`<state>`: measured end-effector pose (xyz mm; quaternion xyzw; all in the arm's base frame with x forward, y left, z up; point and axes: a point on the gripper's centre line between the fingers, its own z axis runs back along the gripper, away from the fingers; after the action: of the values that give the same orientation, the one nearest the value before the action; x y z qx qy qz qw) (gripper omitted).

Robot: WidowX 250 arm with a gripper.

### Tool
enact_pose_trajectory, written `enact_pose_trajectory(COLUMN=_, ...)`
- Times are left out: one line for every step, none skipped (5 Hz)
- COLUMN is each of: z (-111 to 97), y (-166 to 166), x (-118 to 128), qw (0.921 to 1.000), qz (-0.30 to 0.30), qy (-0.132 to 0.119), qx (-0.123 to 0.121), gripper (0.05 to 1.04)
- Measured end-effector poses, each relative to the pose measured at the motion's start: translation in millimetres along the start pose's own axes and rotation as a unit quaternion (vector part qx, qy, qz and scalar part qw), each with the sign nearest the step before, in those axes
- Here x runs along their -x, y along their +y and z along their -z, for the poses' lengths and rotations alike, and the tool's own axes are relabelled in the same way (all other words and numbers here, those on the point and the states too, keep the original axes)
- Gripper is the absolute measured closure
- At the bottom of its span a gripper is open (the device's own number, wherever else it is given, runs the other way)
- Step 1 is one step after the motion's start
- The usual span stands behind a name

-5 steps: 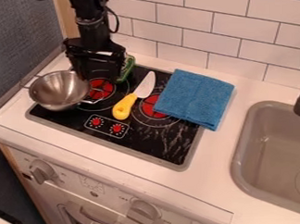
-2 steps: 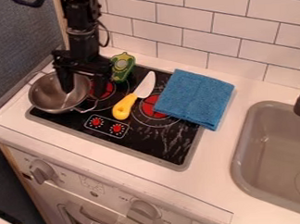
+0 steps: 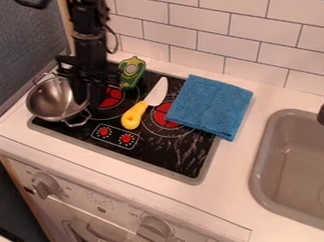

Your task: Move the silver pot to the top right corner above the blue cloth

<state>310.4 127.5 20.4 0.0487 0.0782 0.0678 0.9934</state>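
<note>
The black gripper [image 3: 88,99] hangs at the upper left over the stove, shut on the right-hand rim of the silver pot [image 3: 52,102]. One finger is inside the pot and the other outside, and part of the rim is hidden behind them. The pot stands at the stove's left edge, one handle toward the back left and the other toward the front right. A folded blue cloth [image 3: 211,106] lies across the stove's right back edge and onto the counter.
A yellow-handled knife [image 3: 134,115] lies mid-stove [image 3: 167,160]. Behind it, near the tiled wall [image 3: 246,42], is a green toy [image 3: 132,73]. The grey sink [image 3: 265,162] is at the right.
The gripper came down and left to the pot, then its fingers drew together on the rim. The pot has turned a little and shifted slightly left.
</note>
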Motion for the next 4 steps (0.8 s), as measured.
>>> enact_pose_trajectory(z=-9, y=-15, x=-10, qw=0.9994, qz=0.032, qy=-0.010, qx=-0.011, gripper=0.929)
enact_pose_trajectory(z=-17, y=-32, x=-18, qw=0.9981, qz=0.055, qy=-0.022, qx=-0.018, gripper=0.998)
enact_pose_trajectory(z=-44, y=-57, x=-21, qw=0.9956, qz=0.067, qy=-0.065, qx=-0.014, gripper=1.010)
enact_pose_trajectory(z=-77, y=-93, x=-16, qw=0.9897, qz=0.091, qy=-0.109, qx=-0.016, gripper=1.016)
